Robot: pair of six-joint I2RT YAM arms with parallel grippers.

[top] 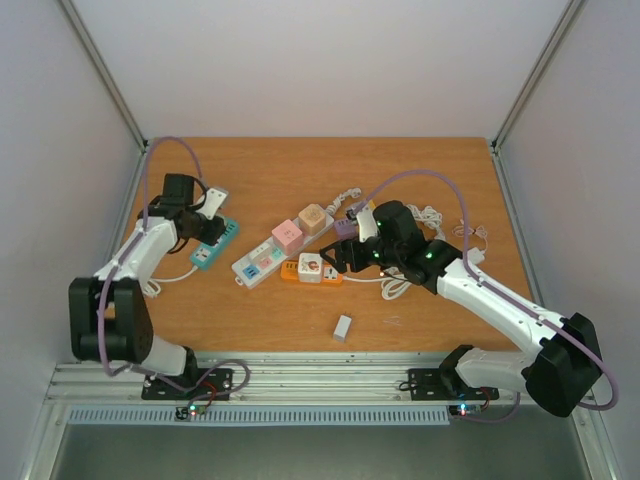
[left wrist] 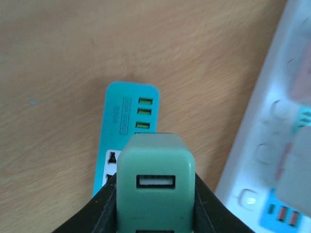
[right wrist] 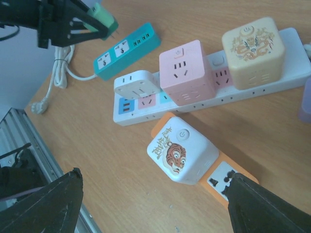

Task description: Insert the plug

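The left fingers (left wrist: 99,213) clench the green plug (left wrist: 155,182) over the teal strip (left wrist: 127,114) on the bench (top: 280,170). The right fingers (right wrist: 43,208) hang released above the tiger cube (right wrist: 183,149) on the orange strip (right wrist: 224,180). The white strip (right wrist: 252,87) lies between.

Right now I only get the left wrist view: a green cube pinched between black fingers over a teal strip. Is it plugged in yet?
Observer: No. The right wrist view shows the green plug, held by the left hand, hanging clear of the teal strip.
Operator: What is the other hand doing?
Observer: The right hand is open, hovering over a tiger cube that sits on an orange strip.
Operator: Is anything else plugged in?
Observer: A white strip carries a white cube, a pink cube and a cream cube.
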